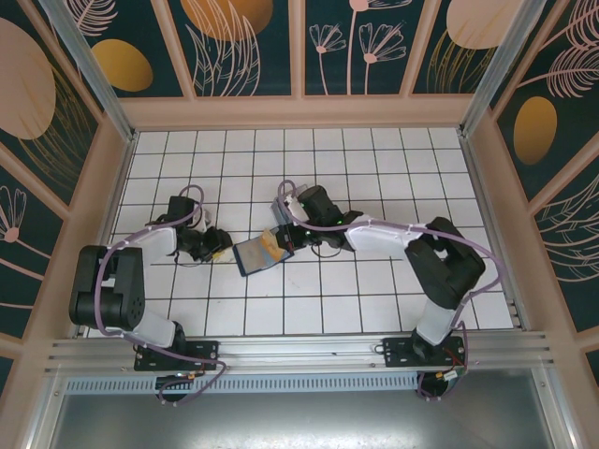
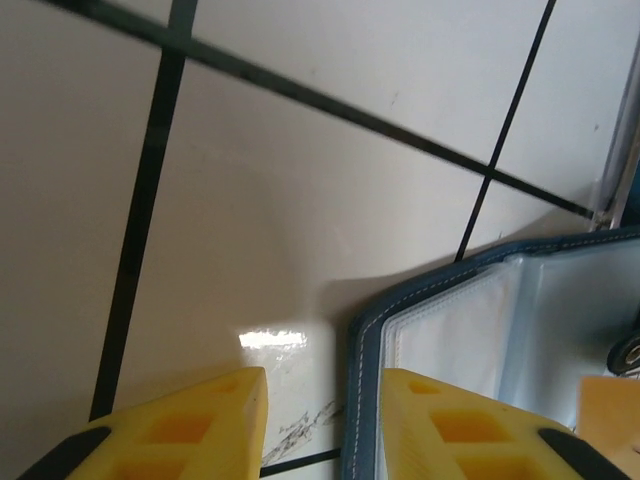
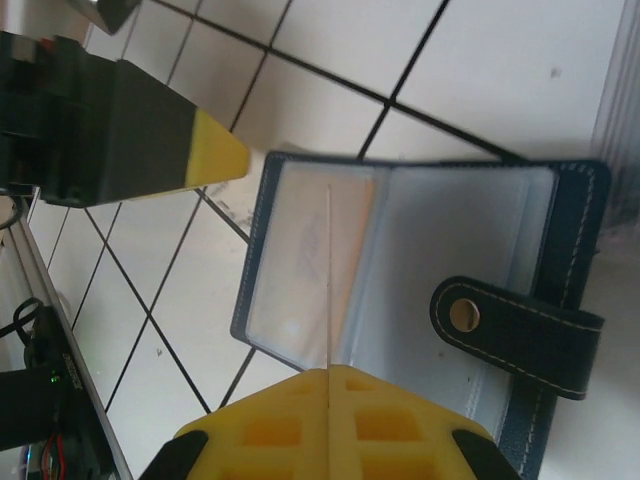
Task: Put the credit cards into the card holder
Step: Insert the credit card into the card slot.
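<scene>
The blue holder [image 1: 258,254] lies open on the white desk [image 1: 374,168], in the middle, between the two claws. The right claw [image 3: 328,376] is pinched tight on a tan card [image 3: 352,260]. It holds the card on its edge, right over the open holder's right page. The left claw [image 2: 325,388] sits low at the holder's left edge. Its yellow fingers [image 2: 190,425] stand a little apart, with nothing squeezed between them.
</scene>
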You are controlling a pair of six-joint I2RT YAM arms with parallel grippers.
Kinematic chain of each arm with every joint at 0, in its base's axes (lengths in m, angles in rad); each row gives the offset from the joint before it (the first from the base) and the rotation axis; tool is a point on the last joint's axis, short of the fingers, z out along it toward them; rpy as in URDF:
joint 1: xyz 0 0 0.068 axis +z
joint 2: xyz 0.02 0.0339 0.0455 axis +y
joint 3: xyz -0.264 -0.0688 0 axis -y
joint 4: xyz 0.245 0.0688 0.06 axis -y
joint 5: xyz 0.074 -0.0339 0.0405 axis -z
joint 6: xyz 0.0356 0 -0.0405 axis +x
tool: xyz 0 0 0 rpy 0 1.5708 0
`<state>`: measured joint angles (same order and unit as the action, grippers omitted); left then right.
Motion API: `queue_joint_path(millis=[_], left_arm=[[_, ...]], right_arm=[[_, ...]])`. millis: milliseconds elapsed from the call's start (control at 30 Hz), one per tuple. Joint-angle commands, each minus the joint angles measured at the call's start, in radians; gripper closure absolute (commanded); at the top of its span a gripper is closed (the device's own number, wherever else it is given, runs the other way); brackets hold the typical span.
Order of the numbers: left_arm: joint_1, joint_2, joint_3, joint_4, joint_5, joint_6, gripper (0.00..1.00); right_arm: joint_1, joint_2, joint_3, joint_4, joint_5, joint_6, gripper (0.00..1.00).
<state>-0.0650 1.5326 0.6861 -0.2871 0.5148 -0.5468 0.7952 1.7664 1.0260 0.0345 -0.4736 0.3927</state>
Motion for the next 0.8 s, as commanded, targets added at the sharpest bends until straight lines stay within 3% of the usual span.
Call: queue_joint_path(millis=[0, 200, 500, 767], left_arm=[[0.004, 0.019, -0.025, 0.019, 0.06, 0.007, 0.64], [0.004, 0.043, -0.035, 0.026, 0.081, 0.009, 0.69], [0.004, 0.078, -0.035, 0.046, 0.142, -0.009, 0.75], [0.004, 0.106, -0.032, 0.055, 0.149, -0.016, 0.78]], right_arm=[[-0.009, 0.012, -0.007, 0.077, -0.08, 0.027, 1.0], [-0.022, 0.058, -0.032, 0.123, -0.137, 0.067, 1.0], [-0.041, 0.087, -0.036, 0.136, -0.079, 0.11, 1.0], [-0.045, 0.1, -0.053, 0.167, -0.099, 0.137, 1.0]])
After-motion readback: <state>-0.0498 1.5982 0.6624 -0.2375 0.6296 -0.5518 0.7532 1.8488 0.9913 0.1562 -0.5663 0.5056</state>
